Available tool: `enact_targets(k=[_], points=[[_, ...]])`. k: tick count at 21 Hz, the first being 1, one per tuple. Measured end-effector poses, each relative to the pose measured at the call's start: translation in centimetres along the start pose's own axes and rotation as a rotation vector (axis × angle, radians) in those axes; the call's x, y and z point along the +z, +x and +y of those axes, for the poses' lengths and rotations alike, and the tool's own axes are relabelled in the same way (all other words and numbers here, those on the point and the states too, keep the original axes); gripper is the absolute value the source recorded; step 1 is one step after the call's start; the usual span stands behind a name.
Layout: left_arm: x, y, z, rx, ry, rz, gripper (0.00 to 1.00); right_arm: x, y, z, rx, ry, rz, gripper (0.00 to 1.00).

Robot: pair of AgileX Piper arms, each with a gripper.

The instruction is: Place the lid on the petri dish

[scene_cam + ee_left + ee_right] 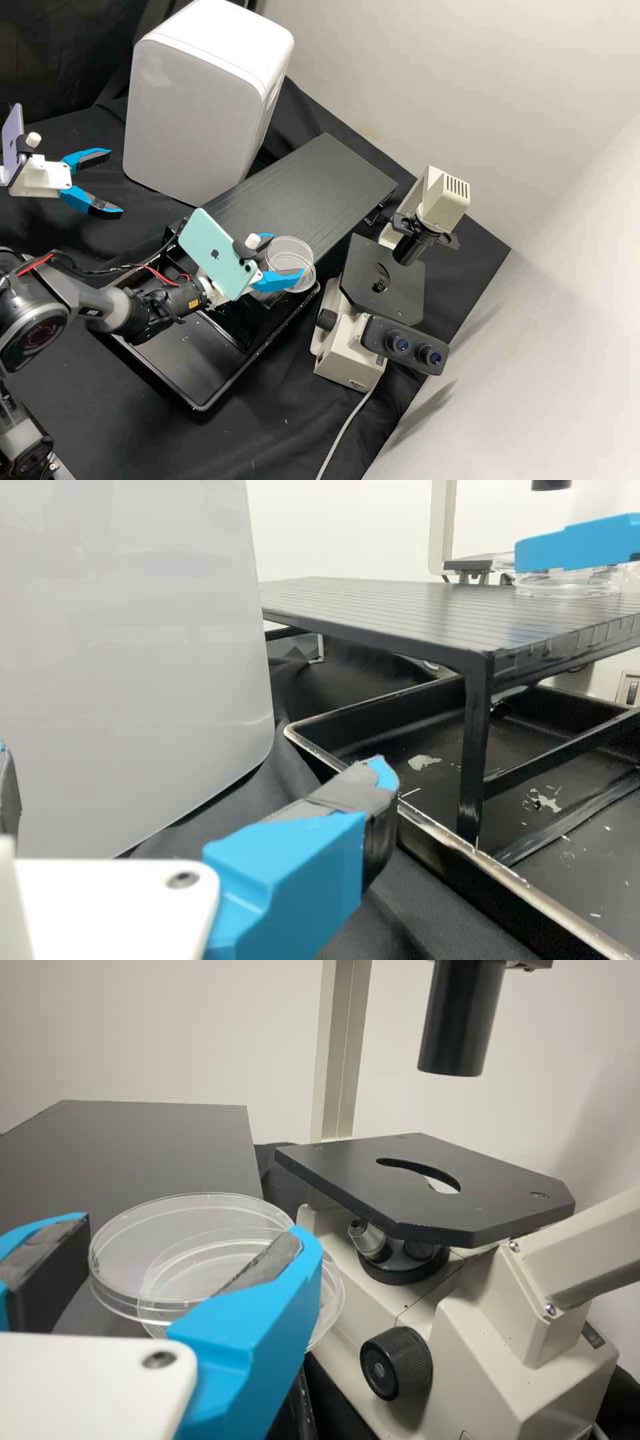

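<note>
A clear petri dish (pixel 305 282) (pixel 325 1305) rests on the near corner of the black shelf (pixel 313 187), close to the microscope. The clear lid (pixel 289 251) (pixel 185 1235) sits between the blue fingers of my right gripper (pixel 275 258) (pixel 165 1265), which is shut on it. The lid overlaps the dish, shifted a little off it; whether they touch I cannot tell. The left wrist view shows that dish (pixel 570 582) far off under a blue finger. My left gripper (pixel 93 183) (pixel 190 795) hangs open and empty at the far left, beside the white box.
A white box (pixel 200 100) stands at the back left. The shelf stands in a black tray (pixel 200 373). A microscope (pixel 380 313) with a black stage (pixel 430 1185) stands right of the dish. Black cloth covers the bench.
</note>
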Motion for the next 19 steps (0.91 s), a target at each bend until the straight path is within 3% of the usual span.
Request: enact_targets(k=[6,14,19], points=[[0.0,0.0,0.00,0.000,0.000,0.000,1.00,0.3,-0.4,0.5,0.021,-0.005,0.003,0.00],[0.0,0.0,0.00,0.000,0.000,0.000,1.00,0.3,-0.5,0.7,0.039,0.010,0.011,0.00],[0.0,0.0,-0.18,-0.007,0.000,0.001,1.00,0.7,-0.4,1.0,0.049,0.011,-0.002,0.00]])
